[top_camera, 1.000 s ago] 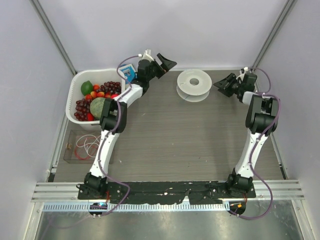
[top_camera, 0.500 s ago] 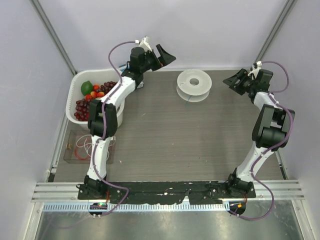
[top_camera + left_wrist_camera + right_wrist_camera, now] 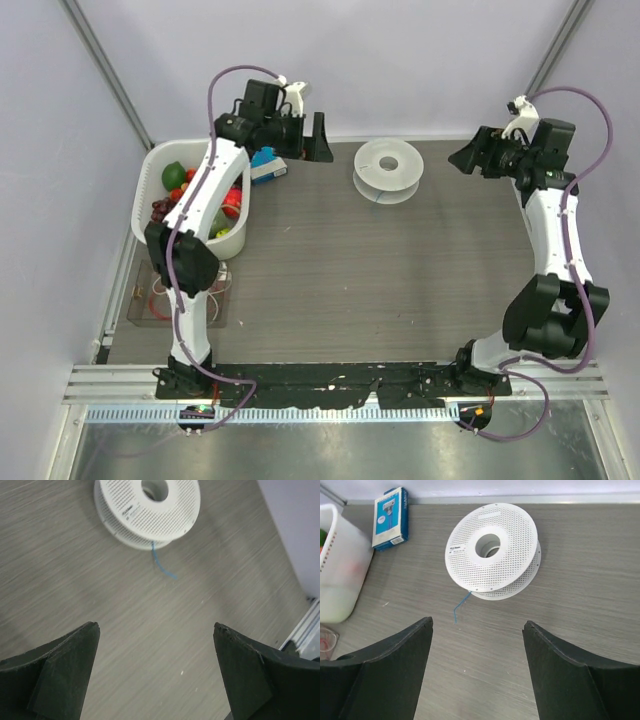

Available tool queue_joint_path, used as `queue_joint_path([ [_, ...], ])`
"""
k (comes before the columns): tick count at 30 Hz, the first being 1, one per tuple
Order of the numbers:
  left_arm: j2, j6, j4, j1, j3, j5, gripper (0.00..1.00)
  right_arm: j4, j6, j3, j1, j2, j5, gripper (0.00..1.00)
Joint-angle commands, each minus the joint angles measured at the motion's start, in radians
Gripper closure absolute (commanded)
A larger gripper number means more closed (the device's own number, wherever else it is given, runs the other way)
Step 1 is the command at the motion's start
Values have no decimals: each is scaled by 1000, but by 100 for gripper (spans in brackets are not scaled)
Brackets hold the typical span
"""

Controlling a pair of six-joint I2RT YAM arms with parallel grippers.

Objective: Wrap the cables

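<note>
A white perforated spool [image 3: 388, 168] lies flat at the back middle of the table. A short end of the thin blue cable [image 3: 461, 605] sticks out from under its rim onto the table, also seen in the left wrist view as the blue cable [image 3: 162, 567] below the spool [image 3: 147, 510]. Red and white cables [image 3: 172, 293] lie looped in a clear tray at the left. My left gripper [image 3: 318, 138] hangs open to the left of the spool, and my right gripper [image 3: 462, 158] hangs open to its right. Both are apart from the spool, with nothing between their fingers [image 3: 65, 670].
A white basket [image 3: 150, 175] of fruit stands at the back left, under the left arm. A blue box [image 3: 268, 165] lies between basket and spool. The clear tray [image 3: 140, 310] sits near the left edge. Grey walls close the back and sides.
Both arms have risen, their elbows bending more. The left gripper turned to point right; the right gripper moved slightly right and its jaws opened wider.
</note>
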Motion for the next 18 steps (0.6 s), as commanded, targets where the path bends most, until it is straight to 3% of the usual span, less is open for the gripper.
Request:
queue_joint_path([
  [1,-200,192,-244,4,-31,-127,0,-266,-233,91,76,-110,69,22],
  [6,-375,255,-260,5,-267,-366,0,-337,-300,-40,178,-234,238,22],
  [12,-602,283,-102,5,-661,-514,0,-218,-256,-313,185,-369,319,22],
  [18,-651,274,-83,5,-735,-534,0,-184,-237,-369,185,-447,321,21],
])
